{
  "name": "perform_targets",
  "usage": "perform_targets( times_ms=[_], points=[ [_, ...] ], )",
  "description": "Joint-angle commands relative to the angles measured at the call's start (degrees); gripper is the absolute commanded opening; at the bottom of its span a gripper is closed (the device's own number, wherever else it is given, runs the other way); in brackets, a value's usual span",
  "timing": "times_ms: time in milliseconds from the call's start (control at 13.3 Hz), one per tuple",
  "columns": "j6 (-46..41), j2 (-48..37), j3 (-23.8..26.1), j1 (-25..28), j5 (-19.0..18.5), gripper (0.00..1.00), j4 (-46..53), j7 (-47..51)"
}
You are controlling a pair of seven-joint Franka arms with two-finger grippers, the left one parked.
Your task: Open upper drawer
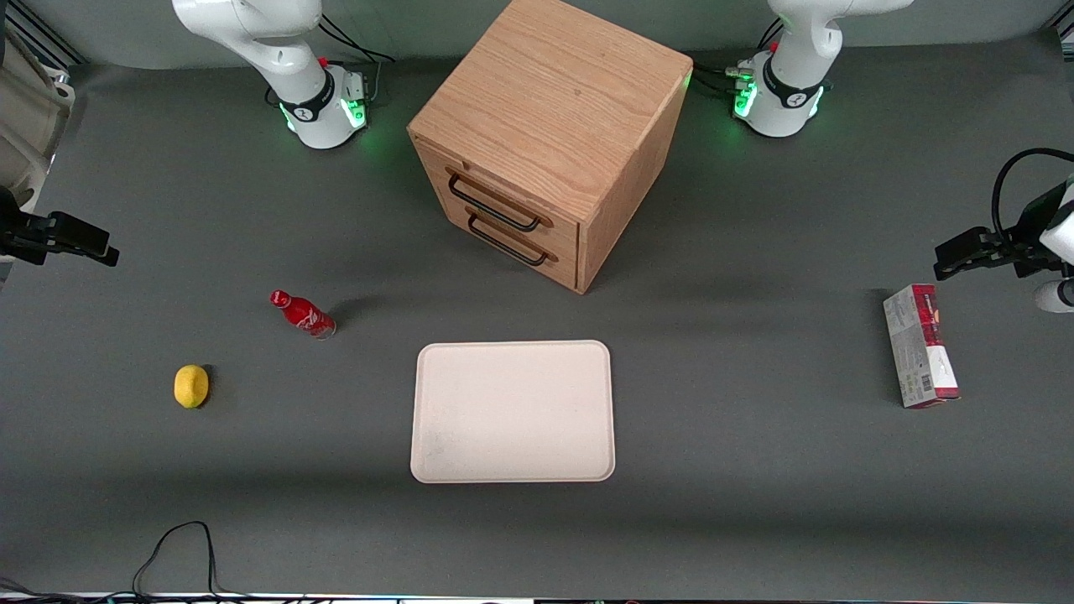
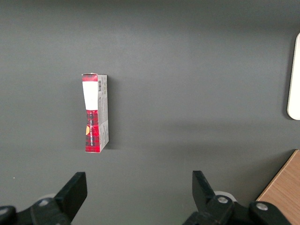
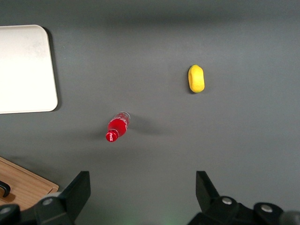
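Grey matte table (image 1: 738,470) stretches wide before us, with plenty of open surface around every object. We see our gripper (image 1: 107,252) hanging at the working arm's end of the table, well apart from the cabinet; in the wrist view its two black fingers (image 3: 77,187) stand spread apart with nothing between them.

We find the cube-shaped wooden cabinet (image 1: 554,92) standing farther from the front camera than everything else on the table, turned at an angle so one corner points toward us. Its light oak grain runs across the top. On its front face, the upper drawer (image 1: 495,189) sits flush and closed, carrying a long black bar handle (image 1: 493,205); the lower drawer (image 1: 516,239), just beneath, has a matching handle.

Nearer the camera than the cabinet lies a cream rectangular tray (image 1: 513,411) with rounded corners, smooth and flat. Toward the working arm's end we see a small red bottle (image 1: 302,313), standing upright, and nearer the camera a yellow lemon (image 1: 191,386), the two apart from each other. Toward the parked arm's end a red-and-white carton (image 1: 920,356) lies flat on the table.
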Motion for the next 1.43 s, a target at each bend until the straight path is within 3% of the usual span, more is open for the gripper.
perform_targets(
  times_ms=[0, 377, 603, 829, 1356],
  points=[
    [-0.4, -1.0, -0.2, 0.1, -0.8, 1.0, -0.9, -0.7],
    [-0.2, 1.3, 1.3, 1.4, -0.1, 1.0, 0.5, -1.7],
    [-0.1, 4.0, 2.0, 7.1, 0.7, 1.0, 3.7, -1.6],
    [0.2, 7.0, 2.1, 12.7, 4.2, 1.0, 6.2, -1.6],
    [2.7, 11.7, 2.1, 28.9, 4.2, 1.0, 8.8, -1.7]
  ],
)
